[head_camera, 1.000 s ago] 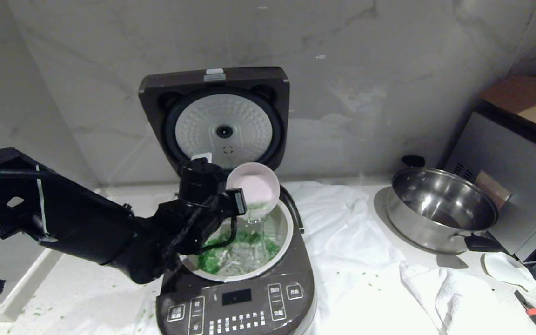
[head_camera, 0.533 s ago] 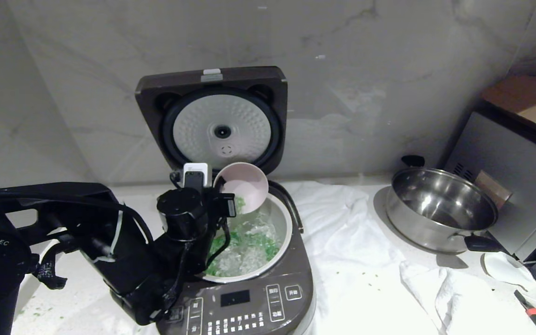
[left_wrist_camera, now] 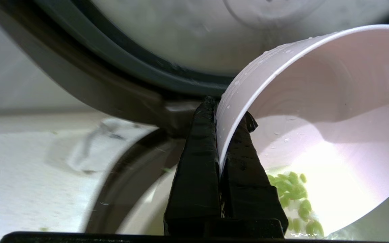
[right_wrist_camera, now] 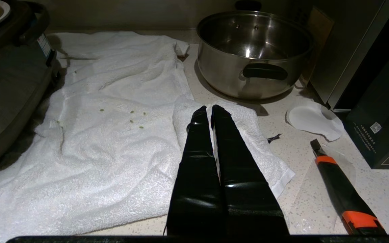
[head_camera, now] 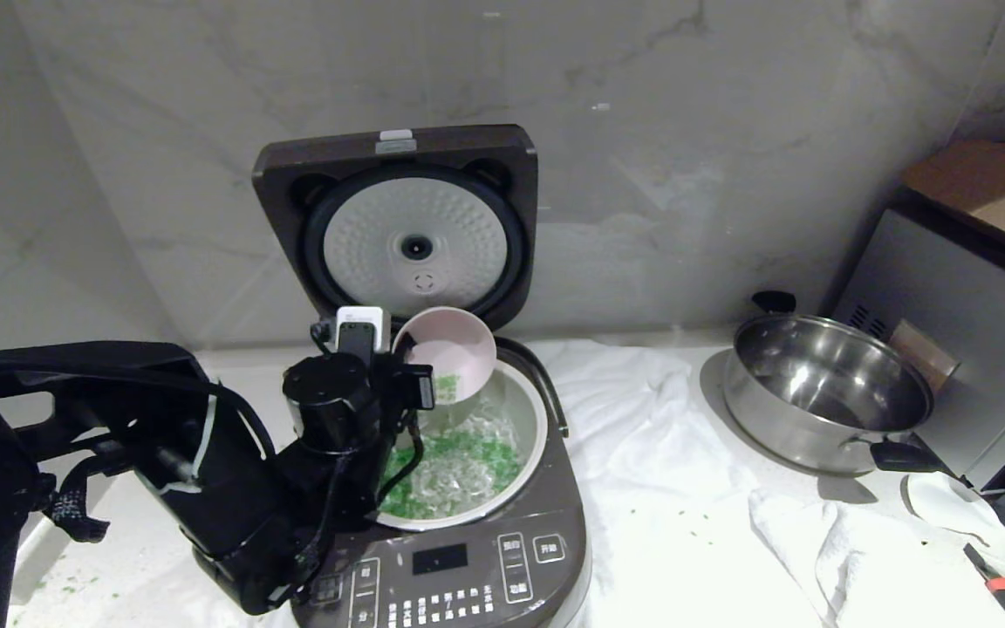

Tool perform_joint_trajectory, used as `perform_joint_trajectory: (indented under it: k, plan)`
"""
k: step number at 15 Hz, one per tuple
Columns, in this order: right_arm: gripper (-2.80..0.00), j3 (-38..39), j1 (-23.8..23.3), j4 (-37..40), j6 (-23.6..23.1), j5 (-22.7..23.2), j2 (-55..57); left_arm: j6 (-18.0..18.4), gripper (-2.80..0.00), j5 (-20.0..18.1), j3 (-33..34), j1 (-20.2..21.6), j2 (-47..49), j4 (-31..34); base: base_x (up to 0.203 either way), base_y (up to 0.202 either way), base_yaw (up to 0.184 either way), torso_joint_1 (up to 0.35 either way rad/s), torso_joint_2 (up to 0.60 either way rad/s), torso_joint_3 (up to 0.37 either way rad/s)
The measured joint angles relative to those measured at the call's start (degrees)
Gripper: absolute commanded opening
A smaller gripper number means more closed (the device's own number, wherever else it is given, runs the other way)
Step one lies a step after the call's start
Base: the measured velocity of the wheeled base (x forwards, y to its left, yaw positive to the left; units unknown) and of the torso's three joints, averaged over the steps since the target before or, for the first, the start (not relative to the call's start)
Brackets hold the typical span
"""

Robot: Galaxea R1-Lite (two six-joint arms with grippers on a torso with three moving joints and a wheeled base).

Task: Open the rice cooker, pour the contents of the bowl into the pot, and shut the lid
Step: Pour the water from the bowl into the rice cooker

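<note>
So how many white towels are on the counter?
2: a large towel spread right of the rice cooker, and a smaller towel in front of the steel pan. Others may lie outside the views.

Your left arm [head_camera: 206,488] hides the near-left part of the pot [head_camera: 530,436] and the rice cooker [head_camera: 555,506] panel's left corner. The cooker's front is cut off by the head view's lower edge. Button markings are too small to read. The lid [left_wrist_camera: 113,84] is blurred in the left wrist view.
</note>
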Motion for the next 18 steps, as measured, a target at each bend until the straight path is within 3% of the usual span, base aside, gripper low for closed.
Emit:
perform_joint_trajectory:
  k: [10,15,18]
  plan:
    - [-2.80,0.0,0.0,0.0,0.0,0.0,0.0,2.0,-2.80,0.6,5.9,-1.4,-4.3,0.0,0.000,0.000,0.000,0.000,0.00,0.000]
    - [-2.80,0.0,0.0,0.0,0.0,0.0,0.0,2.2,-2.80,8.2,0.1,-0.8,-2.7,0.0,0.000,0.000,0.000,0.000,0.00,0.000]
    - [-2.80,0.0,0.0,0.0,0.0,0.0,0.0,2.2,-2.80,8.4,-2.3,-0.3,-2.9,0.0,0.000,0.000,0.000,0.000,0.00,0.000]
